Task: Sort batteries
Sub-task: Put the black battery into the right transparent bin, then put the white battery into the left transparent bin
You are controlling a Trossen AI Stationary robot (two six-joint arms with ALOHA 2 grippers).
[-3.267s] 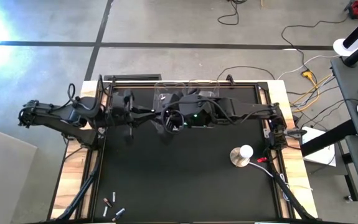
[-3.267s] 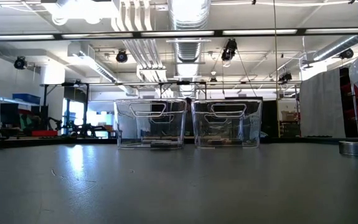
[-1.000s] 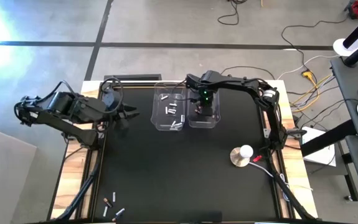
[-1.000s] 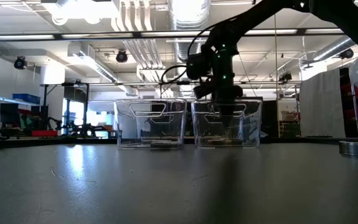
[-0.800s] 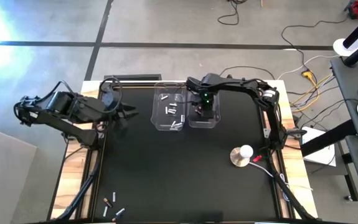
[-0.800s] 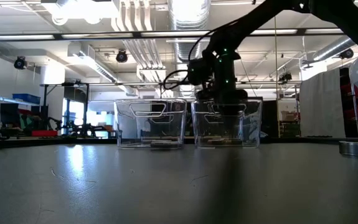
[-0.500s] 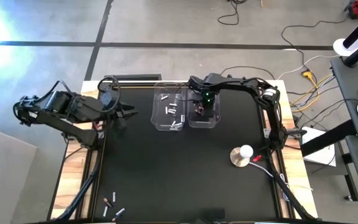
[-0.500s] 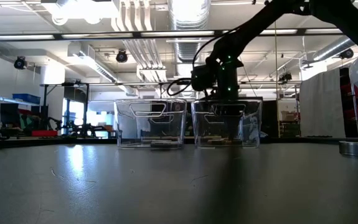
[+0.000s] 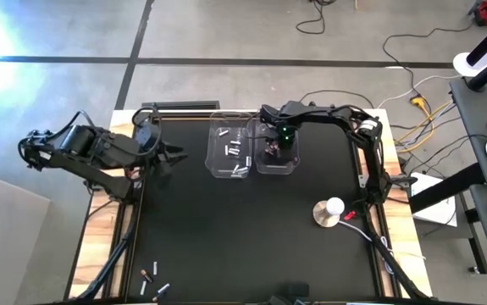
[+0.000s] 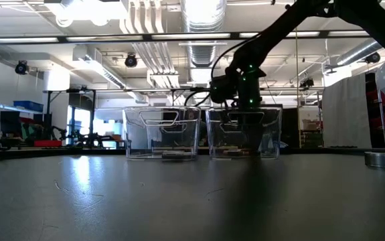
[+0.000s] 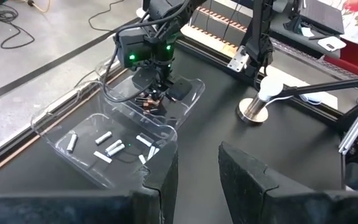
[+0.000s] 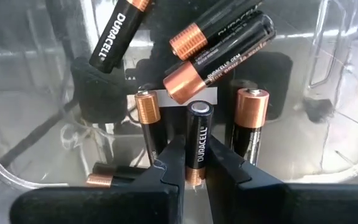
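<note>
a dark copper-ended battery [image 12: 195,144] is pinched between the closed fingers of the right pincer [image 12: 192,176], which reaches down into the right clear bin [image 9: 292,166] at the far middle of the bench [image 9: 243,237]. several more dark copper-ended batteries [image 12: 211,51] already lie in that bin. the left clear bin [image 9: 213,165], touching it on the side, holds a handful of silvery-white batteries [image 11: 108,147]. so most of the sorting looks done, each kind in its own bin. what is left, by my reading: the held one has yet to be let go, and a few loose batteries [image 9: 153,278] lie at the bench's near left corner, well apart from the bins. the left pincer [image 11: 194,186] waits part open and empty at the bench's far left edge.
</note>
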